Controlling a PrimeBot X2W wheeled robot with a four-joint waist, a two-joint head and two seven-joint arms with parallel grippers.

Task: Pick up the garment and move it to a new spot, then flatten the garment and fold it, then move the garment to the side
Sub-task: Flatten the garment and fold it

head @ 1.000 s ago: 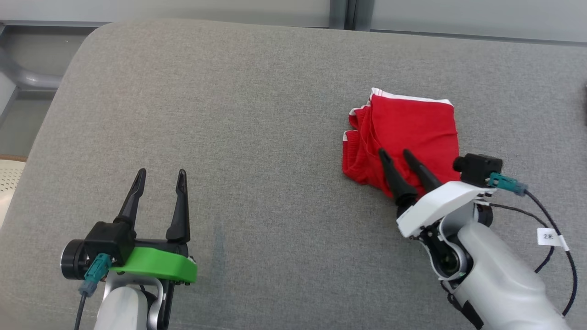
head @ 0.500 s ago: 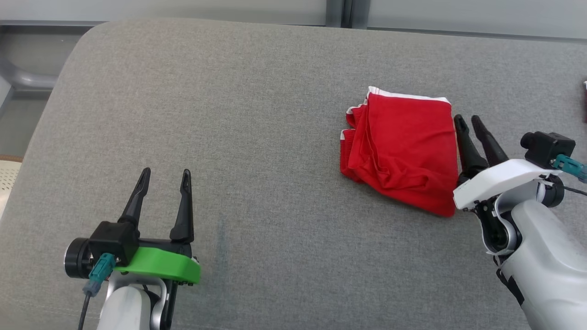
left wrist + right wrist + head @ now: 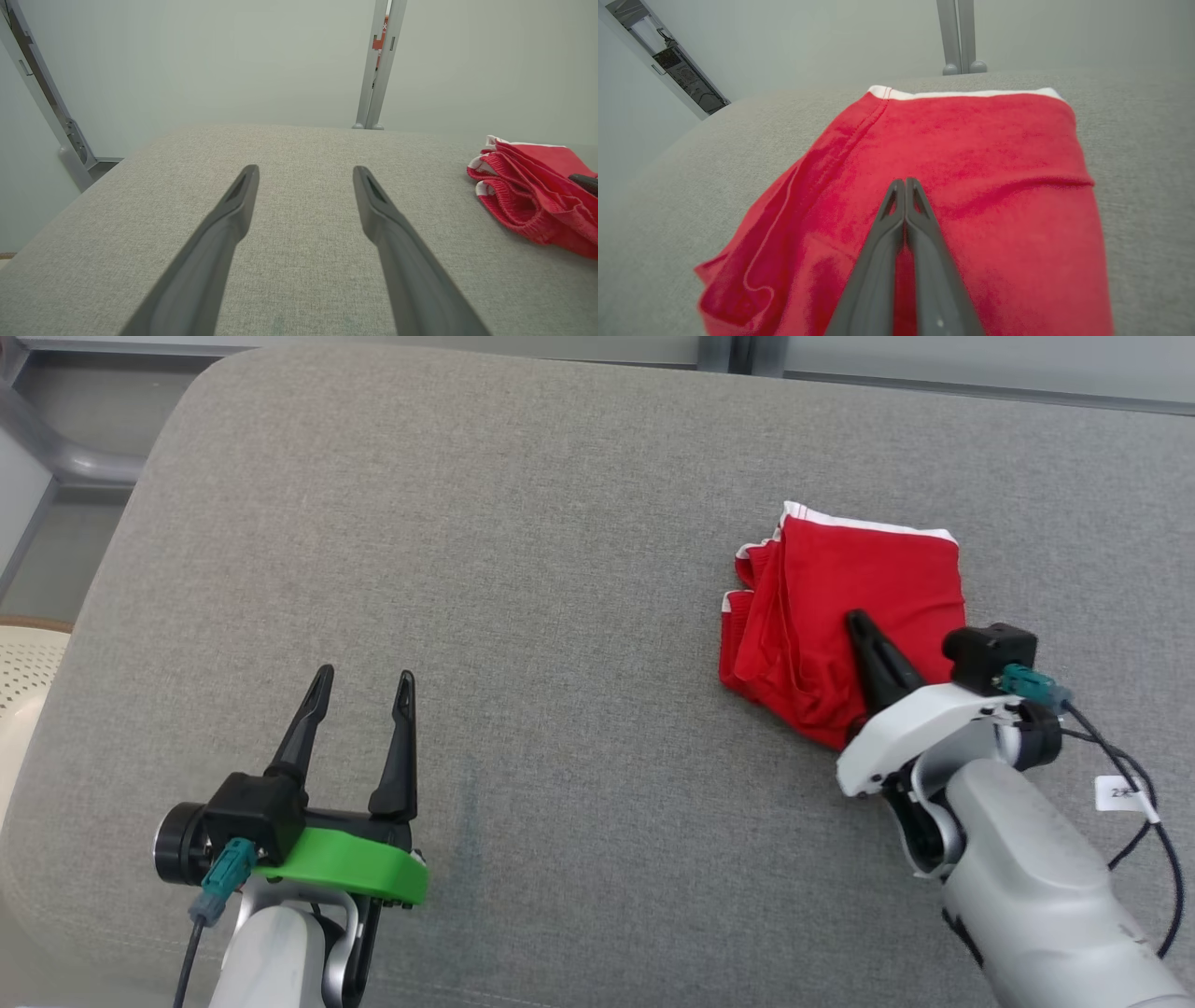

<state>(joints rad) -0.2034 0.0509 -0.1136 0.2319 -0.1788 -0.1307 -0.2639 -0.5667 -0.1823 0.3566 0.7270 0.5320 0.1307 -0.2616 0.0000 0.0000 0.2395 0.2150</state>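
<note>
I'm judging my right gripper (image 3: pixel 854 619), clenched tip-to-tip atop the red garment (image 3: pixel 882 574) at centre-right, is risking dragging its folds loose.

head cam looks steeply down on grey surface (image 3: pixel 560 523). left wrist cam sits low, faces far wall (image 3: pixel 187 70). right wrist cam close over red garment (image 3: pixel 971 140), which all 3 views share.
</note>
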